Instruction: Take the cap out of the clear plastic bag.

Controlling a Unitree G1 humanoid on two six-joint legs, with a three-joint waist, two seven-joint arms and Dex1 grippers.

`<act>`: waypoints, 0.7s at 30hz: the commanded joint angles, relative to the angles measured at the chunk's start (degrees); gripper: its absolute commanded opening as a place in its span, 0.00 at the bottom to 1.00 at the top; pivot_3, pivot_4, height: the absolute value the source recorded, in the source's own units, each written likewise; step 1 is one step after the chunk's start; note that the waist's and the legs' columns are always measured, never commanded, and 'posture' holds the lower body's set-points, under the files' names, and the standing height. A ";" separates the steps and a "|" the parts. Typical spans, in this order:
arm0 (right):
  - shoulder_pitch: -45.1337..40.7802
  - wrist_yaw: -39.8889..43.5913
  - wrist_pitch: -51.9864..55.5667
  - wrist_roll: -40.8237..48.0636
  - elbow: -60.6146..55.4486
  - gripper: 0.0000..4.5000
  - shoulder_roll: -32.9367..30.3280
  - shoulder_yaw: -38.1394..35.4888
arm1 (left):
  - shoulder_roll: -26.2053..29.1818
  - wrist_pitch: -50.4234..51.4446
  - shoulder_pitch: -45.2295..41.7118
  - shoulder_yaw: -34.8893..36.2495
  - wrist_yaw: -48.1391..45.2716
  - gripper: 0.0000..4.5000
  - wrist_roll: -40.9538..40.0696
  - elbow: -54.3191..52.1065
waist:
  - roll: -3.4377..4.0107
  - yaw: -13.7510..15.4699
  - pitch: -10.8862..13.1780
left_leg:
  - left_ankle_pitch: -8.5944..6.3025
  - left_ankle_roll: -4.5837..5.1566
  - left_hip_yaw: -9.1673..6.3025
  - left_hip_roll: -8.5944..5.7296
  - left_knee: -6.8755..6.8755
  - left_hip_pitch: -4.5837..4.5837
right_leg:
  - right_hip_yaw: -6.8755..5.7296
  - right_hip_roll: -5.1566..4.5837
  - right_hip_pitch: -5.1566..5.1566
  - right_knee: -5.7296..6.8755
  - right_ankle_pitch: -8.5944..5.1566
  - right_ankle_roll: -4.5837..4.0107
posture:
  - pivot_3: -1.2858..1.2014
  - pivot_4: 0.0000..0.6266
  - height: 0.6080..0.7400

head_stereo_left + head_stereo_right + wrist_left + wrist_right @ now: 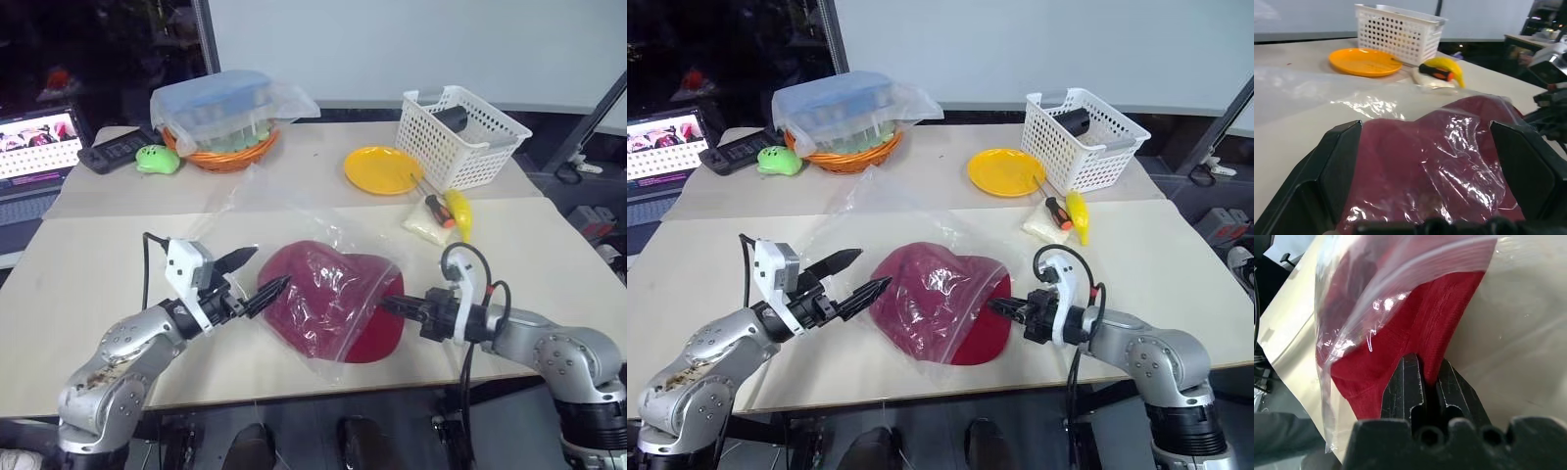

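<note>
While the dark red cap (pixel 338 308) lies near the front edge of the table (pixel 88 284), partly sheathed in the clear plastic bag (pixel 294 245), it is flanked by both arms. The cap's brim is seen protruding from the bag's open mouth on the right side, and that exposed red edge is pinched between the pressed-together fingers of the right gripper (pixel 392 305); the grip is confirmed in the right wrist view, where red fabric is caught between the two black fingers (pixel 1408 382). At the opposite side, the left gripper (pixel 253 277) is held just beside the bag with its fingers spread wide, nothing between them, the lower fingertip at or almost at the plastic. The bag's crinkled far portion is spread flat across the table behind the cap.

Farther back, a yellow banana (pixel 460 212) and an orange-handled tool (pixel 438 210) are seen on a small white packet (pixel 423 225). Beyond them, a yellow plate (pixel 382 169) is set beside a white basket (pixel 470 147). At the far left, a plastic-wrapped box with a blue lid (pixel 220 98) rests in an orange basket (pixel 225 157), near a green object (pixel 157 159).
</note>
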 commanded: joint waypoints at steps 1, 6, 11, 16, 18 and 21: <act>4.44 1.84 -0.04 -2.35 0.73 0.01 -4.35 -4.01 | 0.47 -0.51 -0.74 -1.23 -0.59 1.00 -0.08 -0.70 | 0.01 0.59 0.00 | 0.00 0.00 0.01 0.00 0.01 -0.01 | 0.00 -0.01 0.00 -0.03 0.00 0.00 | 0.52 0.24 1.00; 11.83 6.78 0.16 0.81 1.75 0.01 -7.27 -11.23 | 0.65 -0.99 -0.61 -1.82 -1.03 1.00 0.10 -0.03 | 0.00 1.41 0.01 | -0.02 0.01 0.02 -0.02 -0.01 -0.08 | 0.01 -0.03 0.08 -0.33 0.00 0.04 | 0.52 0.24 1.00; 16.02 9.66 -0.59 1.20 3.04 0.01 -8.83 -15.07 | 1.27 -0.97 -1.68 -2.97 -3.33 1.00 -0.49 1.28 | -0.01 1.53 0.01 | -0.02 0.02 0.00 -0.04 0.00 -0.14 | 0.02 -0.03 0.16 -0.54 0.03 0.08 | 0.52 0.24 1.00; 13.52 6.32 0.47 2.09 1.72 0.01 -6.61 -14.33 | 4.69 -3.08 -4.59 -6.67 -10.28 1.00 2.37 5.29 | -0.02 1.41 0.02 | -0.02 0.02 -0.03 -0.04 0.05 -0.15 | 0.03 0.01 0.16 -0.52 0.07 0.11 | 0.52 0.24 1.00; 12.30 4.99 0.97 2.10 1.17 0.01 -5.58 -13.61 | 4.96 -4.10 -5.89 -7.94 -11.48 1.00 3.55 7.01 | -0.01 1.30 0.03 | -0.02 0.02 -0.04 -0.05 0.05 -0.14 | 0.04 0.01 0.15 -0.52 0.09 0.10 | 0.52 0.24 1.00; 8.72 1.26 2.06 2.60 0.99 0.01 -2.23 -11.94 | 4.71 -6.25 -9.39 -11.25 -14.30 1.00 6.15 9.90 | -0.13 0.98 0.10 | -0.02 0.02 -0.04 -0.03 0.08 -0.09 | 0.04 0.03 0.18 -0.52 0.14 0.10 | 0.52 0.24 1.00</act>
